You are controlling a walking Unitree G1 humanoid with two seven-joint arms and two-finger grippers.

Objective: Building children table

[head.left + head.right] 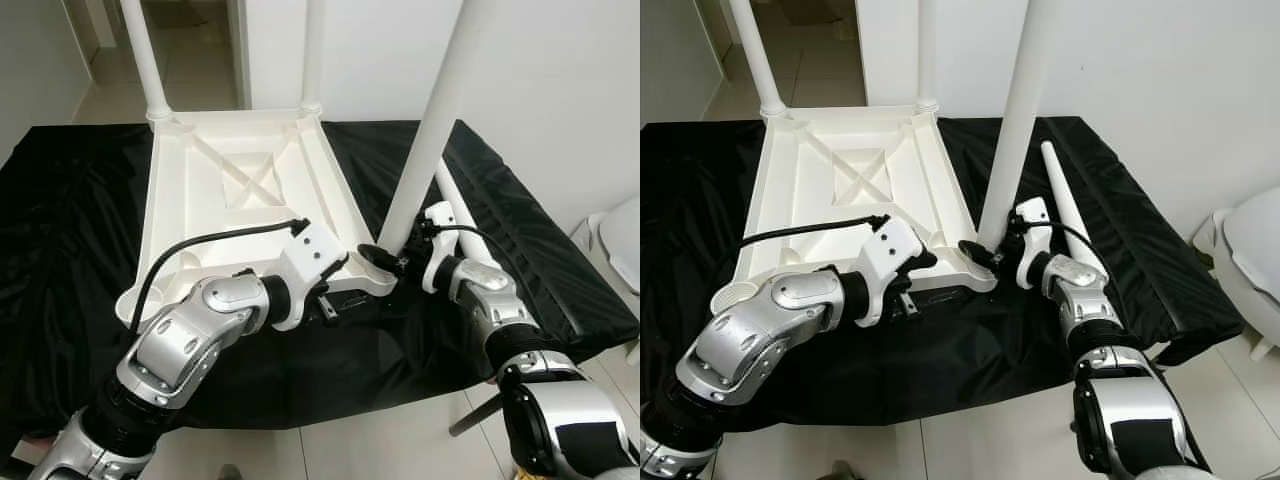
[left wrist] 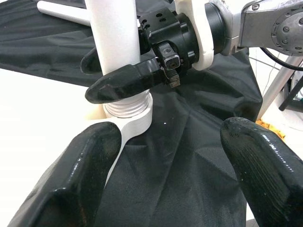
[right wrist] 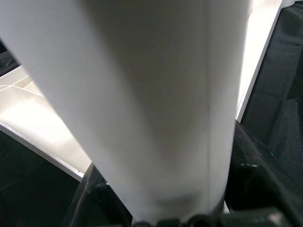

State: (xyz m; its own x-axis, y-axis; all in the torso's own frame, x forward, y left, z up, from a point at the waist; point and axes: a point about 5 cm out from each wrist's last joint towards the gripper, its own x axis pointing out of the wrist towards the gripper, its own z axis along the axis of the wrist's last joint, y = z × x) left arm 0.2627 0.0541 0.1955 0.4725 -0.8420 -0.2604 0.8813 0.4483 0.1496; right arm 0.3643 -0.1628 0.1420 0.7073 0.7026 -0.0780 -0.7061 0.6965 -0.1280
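The white children's table (image 1: 190, 190) lies upside down on a black cloth (image 1: 70, 230). Two white legs stand upright in its far corners, one on the left (image 1: 145, 60) and one on the right (image 1: 313, 50). A third leg (image 1: 435, 120) stands at the near right corner socket (image 2: 128, 113), leaning slightly. My right gripper (image 1: 393, 257) is shut around its base; one of its fingers (image 2: 125, 80) wraps the leg. My left gripper (image 1: 335, 300) is open at the table's near edge, just left of that corner, holding nothing. A fourth leg (image 1: 1065, 205) lies loose on the cloth to the right.
The cloth-covered surface ends just in front of my arms, with tiled floor (image 1: 380, 450) below. A white rounded object (image 1: 622, 245) stands at the far right beside the surface. A white wall is behind, and a doorway (image 1: 190, 50) opens at the back left.
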